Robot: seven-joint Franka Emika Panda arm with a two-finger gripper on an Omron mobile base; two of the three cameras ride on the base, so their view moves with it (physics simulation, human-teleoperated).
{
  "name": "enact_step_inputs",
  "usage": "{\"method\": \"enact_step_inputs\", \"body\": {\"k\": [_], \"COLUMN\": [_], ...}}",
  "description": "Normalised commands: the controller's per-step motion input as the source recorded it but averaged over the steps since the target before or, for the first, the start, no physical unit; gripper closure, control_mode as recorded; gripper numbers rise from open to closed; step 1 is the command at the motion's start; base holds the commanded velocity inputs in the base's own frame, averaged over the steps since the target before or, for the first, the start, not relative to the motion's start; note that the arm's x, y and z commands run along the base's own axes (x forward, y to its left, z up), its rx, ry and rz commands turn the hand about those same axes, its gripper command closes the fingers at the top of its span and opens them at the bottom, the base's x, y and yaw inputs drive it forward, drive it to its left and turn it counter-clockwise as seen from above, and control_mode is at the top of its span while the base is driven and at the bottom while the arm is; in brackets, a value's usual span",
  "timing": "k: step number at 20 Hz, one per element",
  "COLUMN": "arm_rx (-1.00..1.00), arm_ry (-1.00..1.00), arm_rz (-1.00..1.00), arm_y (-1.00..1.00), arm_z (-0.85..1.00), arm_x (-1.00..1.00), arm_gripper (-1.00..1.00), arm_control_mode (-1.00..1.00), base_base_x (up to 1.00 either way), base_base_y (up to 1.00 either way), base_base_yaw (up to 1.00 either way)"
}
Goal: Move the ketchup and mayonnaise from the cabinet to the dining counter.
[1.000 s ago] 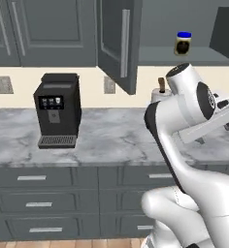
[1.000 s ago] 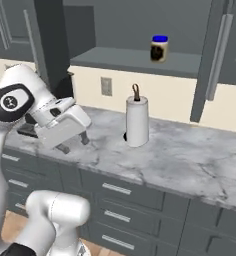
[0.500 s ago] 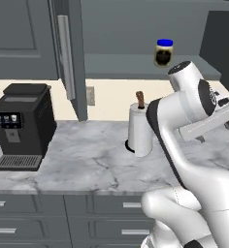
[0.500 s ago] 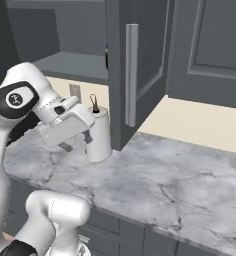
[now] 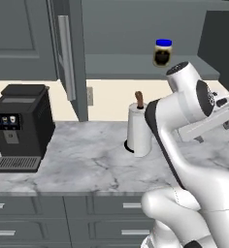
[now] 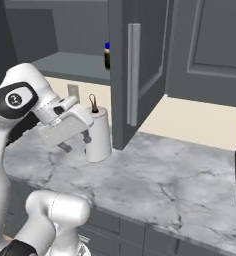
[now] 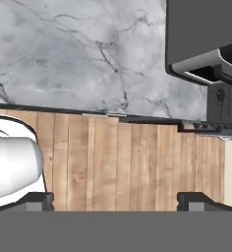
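Beside the white paper-towel roll [image 5: 138,131], the claw [image 6: 75,142] hangs spread and empty; reaching for the blue-lidded mayonnaise jar [image 5: 163,52] could topple the roll

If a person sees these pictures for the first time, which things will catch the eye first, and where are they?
First, the big white robot arm, bent over the marble worktop with its tool open and holding nothing. Next, the mayonnaise, alone on the shelf of the open cabinet, above the arm. Below it, a white paper-towel roll stands upright on the worktop, and a black coffee machine sits far left.
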Motion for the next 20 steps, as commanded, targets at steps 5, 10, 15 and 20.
{"method": "enact_step_inputs", "body": {"k": [5,10,15,20], "arm_rx": [0.21,0.23,0.13,0.06], "arm_ry": [0.0,-0.2,-0.36,-0.41], "arm_rz": [0.0,0.01,0.0,0.0], "arm_y": [0.03,0.28,0.42,0.08], "arm_z": [0.44,0.69,0.48,0.34], "arm_x": [0.12,0.0,0.17,0.43], "arm_gripper": [-1.0,-1.0,-1.0,-1.0], "arm_control_mode": [-1.0,-1.0,-1.0,-1.0], "base_base_x": [0.0,0.0,0.0,0.0], "base_base_y": [0.0,0.0,0.0,0.0], "base_base_yaw": [0.0,0.0,0.0,0.0]}}
